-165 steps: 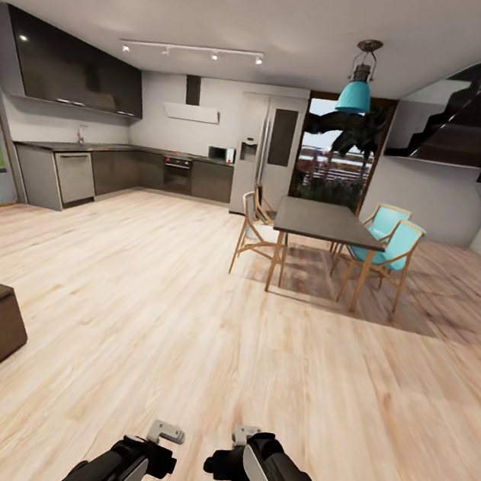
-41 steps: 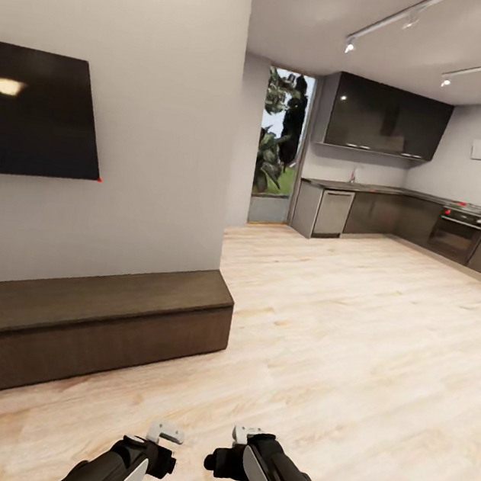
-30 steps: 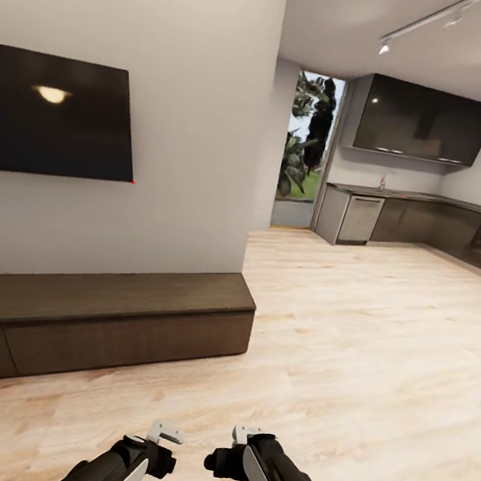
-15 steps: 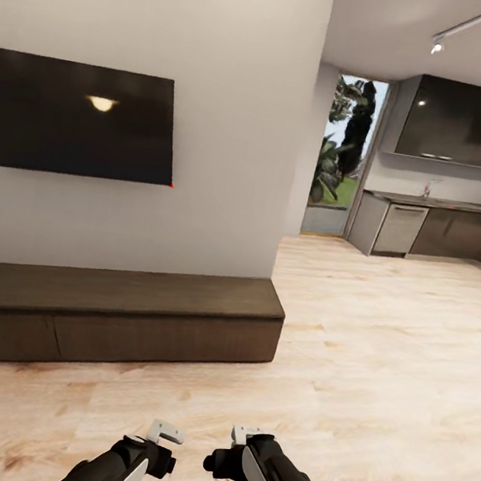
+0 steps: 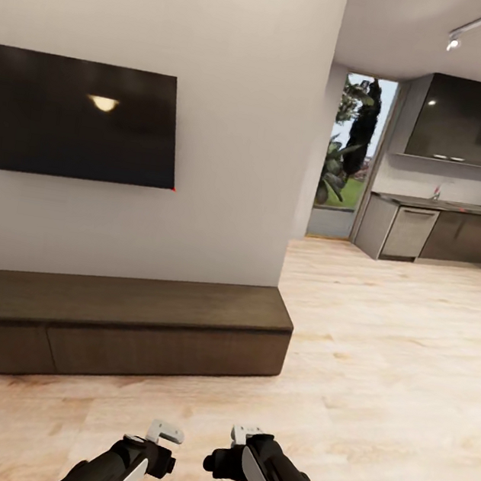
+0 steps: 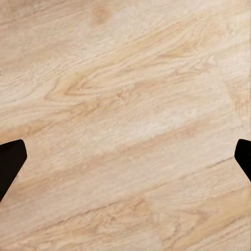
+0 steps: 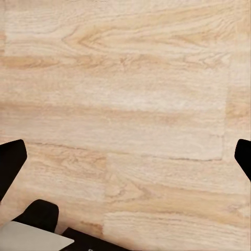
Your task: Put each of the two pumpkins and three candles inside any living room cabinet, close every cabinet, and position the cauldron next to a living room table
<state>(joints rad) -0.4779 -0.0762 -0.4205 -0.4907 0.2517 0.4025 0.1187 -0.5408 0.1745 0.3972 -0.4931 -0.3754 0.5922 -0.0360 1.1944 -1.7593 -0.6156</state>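
Running low along the wall from about nine o'clock toward five o'clock in the head view, the cabinet [image 5: 120, 323] sits on the floor [image 5: 375, 369] with its long axis parallel to the wall [image 5: 224, 192] and its flat drawer fronts facing the room, all apparently shut. A dark screen [image 5: 81, 118] hangs on the wall above it. Nothing rests on its top. The left tool [image 5: 163, 435] and right tool [image 5: 242, 435] hang at six o'clock, tucked in and carrying nothing, probably for travel; both wrist views show fingertips set wide apart over bare boards. A kitchen [image 5: 443, 224] lies at two o'clock.
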